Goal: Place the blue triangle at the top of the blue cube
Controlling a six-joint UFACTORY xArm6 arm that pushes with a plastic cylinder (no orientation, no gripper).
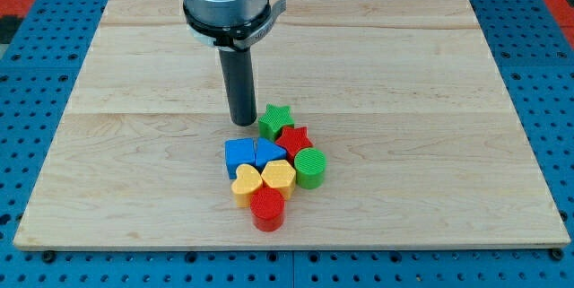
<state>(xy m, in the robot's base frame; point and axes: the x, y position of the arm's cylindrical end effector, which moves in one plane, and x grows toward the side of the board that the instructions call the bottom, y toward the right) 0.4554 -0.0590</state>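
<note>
The blue cube lies near the board's middle, at the left of a tight cluster of blocks. The blue triangle touches its right side. My tip stands just above the cube toward the view's top, a short gap away, and left of the green star. The rod hangs straight down from the silver arm at the view's top.
The cluster also holds a red star, a green cylinder, a yellow heart, a yellow block and a red cylinder. All rest on the wooden board, which is edged by blue pegboard.
</note>
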